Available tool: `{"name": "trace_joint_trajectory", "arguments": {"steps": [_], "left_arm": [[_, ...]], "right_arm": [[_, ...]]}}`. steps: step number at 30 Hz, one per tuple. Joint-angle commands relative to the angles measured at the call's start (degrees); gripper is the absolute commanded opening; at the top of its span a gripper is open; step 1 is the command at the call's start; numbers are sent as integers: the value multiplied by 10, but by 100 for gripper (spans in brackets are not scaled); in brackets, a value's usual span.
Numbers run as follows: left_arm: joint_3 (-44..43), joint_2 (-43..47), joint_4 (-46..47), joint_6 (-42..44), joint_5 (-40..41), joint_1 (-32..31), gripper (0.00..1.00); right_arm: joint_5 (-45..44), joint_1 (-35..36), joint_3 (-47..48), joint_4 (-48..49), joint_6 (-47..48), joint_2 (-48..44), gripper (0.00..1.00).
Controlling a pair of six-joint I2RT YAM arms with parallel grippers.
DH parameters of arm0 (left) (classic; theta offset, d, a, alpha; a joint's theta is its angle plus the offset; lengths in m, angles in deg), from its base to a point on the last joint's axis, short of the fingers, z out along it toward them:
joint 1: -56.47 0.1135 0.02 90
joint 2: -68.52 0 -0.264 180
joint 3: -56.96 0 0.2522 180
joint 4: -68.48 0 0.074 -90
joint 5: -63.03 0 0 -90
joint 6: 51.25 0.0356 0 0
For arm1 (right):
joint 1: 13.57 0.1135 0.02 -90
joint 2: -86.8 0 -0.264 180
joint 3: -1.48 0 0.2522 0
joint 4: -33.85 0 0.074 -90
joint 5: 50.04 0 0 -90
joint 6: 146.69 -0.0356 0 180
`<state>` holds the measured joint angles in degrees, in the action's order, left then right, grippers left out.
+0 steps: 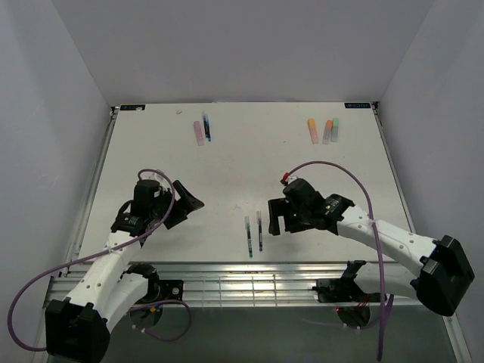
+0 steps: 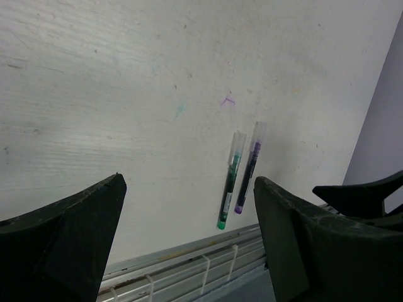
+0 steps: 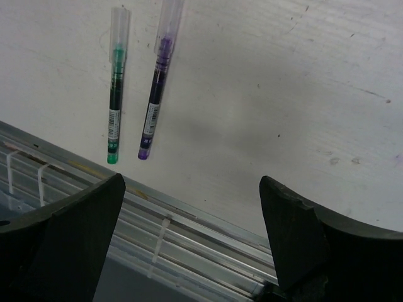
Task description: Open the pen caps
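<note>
Both arms hang low over the white tabletop (image 1: 151, 151). The left end effector (image 1: 187, 203) is released: in the left wrist view its two dark fingers (image 2: 75, 233) stand wide apart with nothing between them. The right end effector (image 1: 277, 216) is also released and grasps nothing.

Two thin pens lie side by side near the front edge of the tabletop, parallel and just apart. They are the green thin pen (image 1: 248, 236) and, to its right, the purple thin pen (image 1: 260, 231). The right end effector is just beside the purple one, while the left end effector is well apart from both. In the right wrist view both pens wear their clear caps (image 3: 119, 28).

At the far left lie a pink marker (image 1: 199, 133) and a slim blue pen (image 1: 206, 127), close together. At the far right lie a yellow-orange marker (image 1: 313, 131), an orange marker (image 1: 328, 131) and a mint green marker (image 1: 335, 129). These five are too small to say surely, but their caps seem to be on.
</note>
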<state>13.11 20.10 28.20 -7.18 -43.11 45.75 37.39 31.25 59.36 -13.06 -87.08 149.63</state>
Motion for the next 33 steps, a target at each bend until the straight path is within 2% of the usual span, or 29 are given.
{"name": "trace_joint_trajectory", "arguments": {"steps": [1, 3, 7, 9, 10, 11, 23, 25, 28, 33], "left_arm": [[-20, 3, 12, -20, 17, -38, 93], [-20, 3, 14, -26, 23, -48, 93], [-19, 2, 15, -29, 26, -51, 93], [-20, -1, 14, -29, 27, -52, 93], [-22, -3, 14, -29, 27, -52, 93], [-22, -3, 14, -30, 28, -53, 93], [-47, -26, 2, -28, 37, -57, 93], [-49, -26, 2, -28, 33, -57, 93], [-51, -24, 2, -28, 35, -57, 93], [-52, -33, 2, -25, 37, -57, 93]], "right_arm": [[-70, 55, 26, 21, -51, 46, 91], [-74, 66, 25, 47, -69, 57, 84], [-111, 90, 28, 66, -92, 88, 79], [-114, 95, 28, 82, -94, 95, 71], [-117, 100, 28, 98, -99, 103, 62], [-117, 102, 28, 106, -100, 108, 60], [-132, 139, 78, 117, -122, 227, 58], [-138, 143, 80, 114, -124, 237, 55], [-142, 149, 71, 116, -125, 243, 42], [-150, 157, 61, 114, -130, 259, 38]]}}
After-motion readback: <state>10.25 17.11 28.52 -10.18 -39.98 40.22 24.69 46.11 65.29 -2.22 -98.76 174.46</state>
